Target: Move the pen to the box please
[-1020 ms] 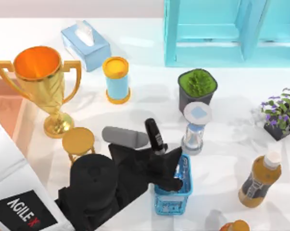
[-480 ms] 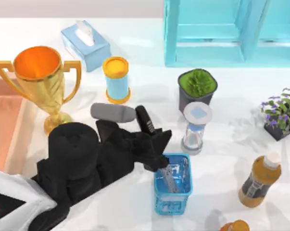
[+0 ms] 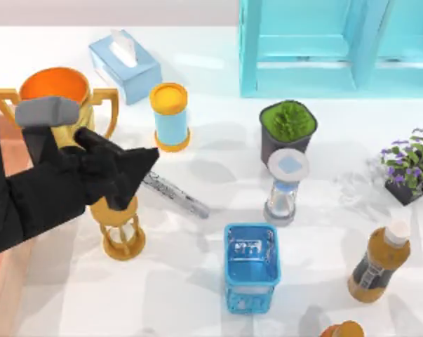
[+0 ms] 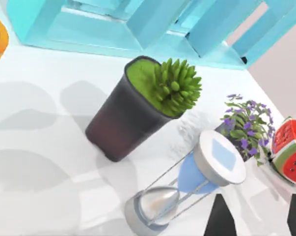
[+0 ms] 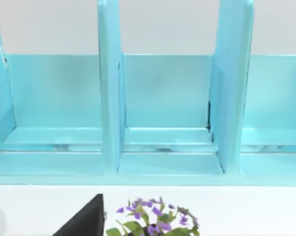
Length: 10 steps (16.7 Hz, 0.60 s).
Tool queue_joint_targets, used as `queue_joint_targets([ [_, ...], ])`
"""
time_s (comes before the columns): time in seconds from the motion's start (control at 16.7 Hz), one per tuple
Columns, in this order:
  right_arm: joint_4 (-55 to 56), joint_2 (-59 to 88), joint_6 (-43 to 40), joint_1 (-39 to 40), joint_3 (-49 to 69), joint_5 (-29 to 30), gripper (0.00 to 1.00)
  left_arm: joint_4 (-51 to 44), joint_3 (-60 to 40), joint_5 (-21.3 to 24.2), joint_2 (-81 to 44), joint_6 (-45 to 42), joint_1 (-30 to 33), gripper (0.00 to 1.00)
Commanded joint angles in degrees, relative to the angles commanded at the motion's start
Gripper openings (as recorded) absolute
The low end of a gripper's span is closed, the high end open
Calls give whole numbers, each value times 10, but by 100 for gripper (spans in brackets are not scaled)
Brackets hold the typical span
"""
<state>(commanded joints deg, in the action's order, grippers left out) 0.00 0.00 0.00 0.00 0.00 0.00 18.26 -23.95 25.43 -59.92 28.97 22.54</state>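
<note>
Blue box (image 3: 251, 270) is seen at the table's near centre. Pen (image 3: 176, 196) is held above the table (image 3: 197, 295), up-left of the box, apart from it, in the left gripper (image 3: 130, 175). Left gripper fingers (image 4: 221, 219) are closed on the pen, holding it. 1 blue-sand hourglass (image 3: 286, 186) stands beyond the box; right gripper's state cannot be told.

My left fingers (image 3: 137, 168) hang at the table's (image 3: 197, 281) left, above an hourglass (image 3: 120, 228). The pen (image 3: 175, 195) is held between them. The box (image 3: 251, 267) stands nearer and farther right, a second hourglass (image 3: 286, 186) behind it.
</note>
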Motion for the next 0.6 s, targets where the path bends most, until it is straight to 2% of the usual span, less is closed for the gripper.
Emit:
queue_joint_targets([
  [0.3, 0, 0, 0, 0, 0, 0, 100, -113, -22, 65, 113, -36, -77, 0],
  [0.6, 0, 0, 0, 0, 0, 0, 100, -116, -23, 67, 116, -38, -78, 0],
])
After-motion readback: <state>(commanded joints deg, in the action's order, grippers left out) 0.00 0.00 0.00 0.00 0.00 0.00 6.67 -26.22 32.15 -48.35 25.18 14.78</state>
